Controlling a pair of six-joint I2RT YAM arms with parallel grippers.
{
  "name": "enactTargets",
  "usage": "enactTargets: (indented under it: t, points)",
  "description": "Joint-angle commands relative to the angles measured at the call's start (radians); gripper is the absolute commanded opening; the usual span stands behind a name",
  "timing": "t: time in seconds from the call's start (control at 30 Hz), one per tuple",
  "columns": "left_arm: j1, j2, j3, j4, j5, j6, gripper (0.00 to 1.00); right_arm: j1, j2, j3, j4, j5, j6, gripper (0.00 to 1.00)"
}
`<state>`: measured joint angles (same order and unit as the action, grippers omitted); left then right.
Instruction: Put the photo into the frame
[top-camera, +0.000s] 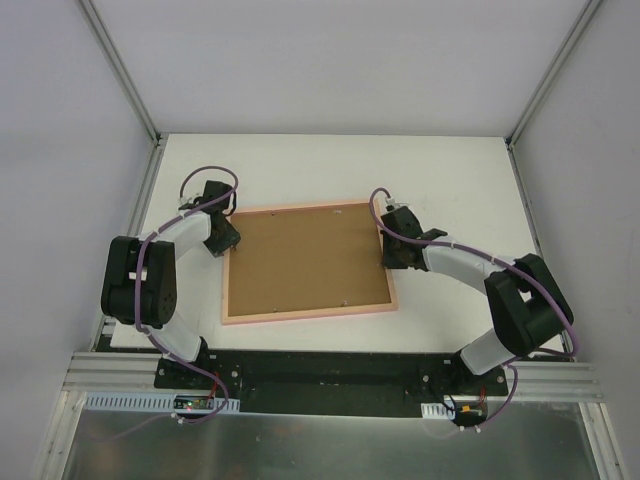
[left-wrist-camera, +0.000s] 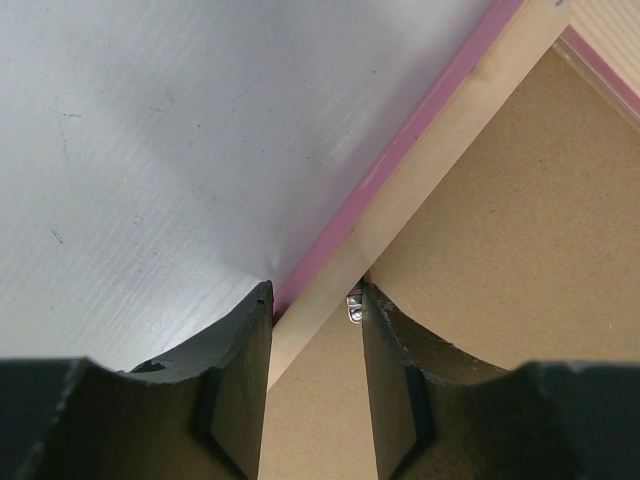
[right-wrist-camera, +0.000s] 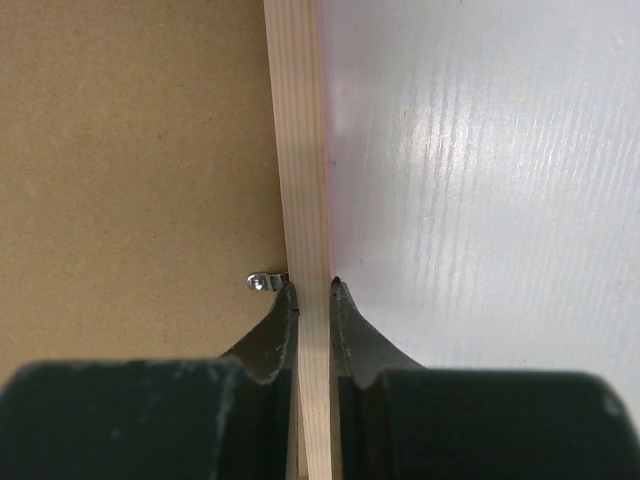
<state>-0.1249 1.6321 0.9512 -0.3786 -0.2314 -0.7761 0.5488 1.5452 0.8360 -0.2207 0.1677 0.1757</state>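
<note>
The frame (top-camera: 309, 314) lies face down on the white table, its salmon-pink border around a brown backing board (top-camera: 305, 262). The photo is hidden. My left gripper (top-camera: 222, 238) is at the frame's left rail. In the left wrist view (left-wrist-camera: 316, 300) its jaws straddle the rail (left-wrist-camera: 420, 170) at a slant, with the tips against both sides and a small metal clip (left-wrist-camera: 354, 306) at the right tip. My right gripper (top-camera: 397, 250) is shut on the right rail (right-wrist-camera: 300, 150). In the right wrist view (right-wrist-camera: 311, 290) both fingers press the wood, and a metal clip (right-wrist-camera: 262, 282) sits just to their left.
White walls stand on both sides of the white table (top-camera: 330, 170). The black base rail (top-camera: 330, 375) runs along the near edge. The frame takes up the table's middle. Bare table lies behind the frame and to either side.
</note>
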Motion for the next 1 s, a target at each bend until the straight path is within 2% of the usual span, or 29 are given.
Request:
enactTargets:
  t: [0.0, 0.03, 0.07, 0.3, 0.4, 0.47, 0.6, 0.67, 0.77, 0.9, 0.97]
  points:
    - [0.002, 0.003, -0.043, -0.029, -0.028, -0.043, 0.10, -0.003, -0.023, -0.017, -0.043, 0.026, 0.025, 0.06]
    - [0.002, 0.005, -0.040, -0.029, -0.023, -0.038, 0.02, -0.003, -0.022, -0.017, -0.042, 0.024, 0.027, 0.06]
    - [0.002, 0.005, -0.039, -0.029, -0.020, -0.034, 0.00, -0.003, -0.023, -0.017, -0.042, 0.023, 0.027, 0.06]
    - [0.004, -0.003, -0.042, -0.029, -0.026, -0.042, 0.00, -0.003, -0.023, -0.017, -0.039, 0.019, 0.030, 0.06]
    - [0.004, 0.021, -0.022, -0.031, -0.013, -0.015, 0.14, -0.003, -0.027, -0.020, -0.039, 0.024, 0.030, 0.06]
    - [0.004, 0.031, -0.012, -0.029, 0.003, -0.002, 0.19, -0.003, -0.027, -0.020, -0.039, 0.026, 0.030, 0.06]
    - [0.004, 0.040, -0.006, -0.028, 0.014, 0.031, 0.42, -0.003, -0.022, -0.018, -0.036, 0.021, 0.030, 0.06]
    - [0.004, 0.044, -0.003, -0.029, 0.035, 0.050, 0.45, -0.003, -0.019, -0.017, -0.034, 0.019, 0.031, 0.06]
    - [0.004, 0.049, -0.017, -0.031, 0.024, 0.064, 0.46, -0.003, -0.019, -0.018, -0.032, 0.018, 0.034, 0.06]
    - [0.004, 0.052, -0.028, -0.031, 0.009, 0.063, 0.37, -0.004, -0.022, -0.018, -0.032, 0.018, 0.034, 0.06]
    - [0.002, 0.063, -0.020, -0.031, 0.024, 0.066, 0.22, -0.003, -0.022, -0.014, -0.034, 0.018, 0.034, 0.05]
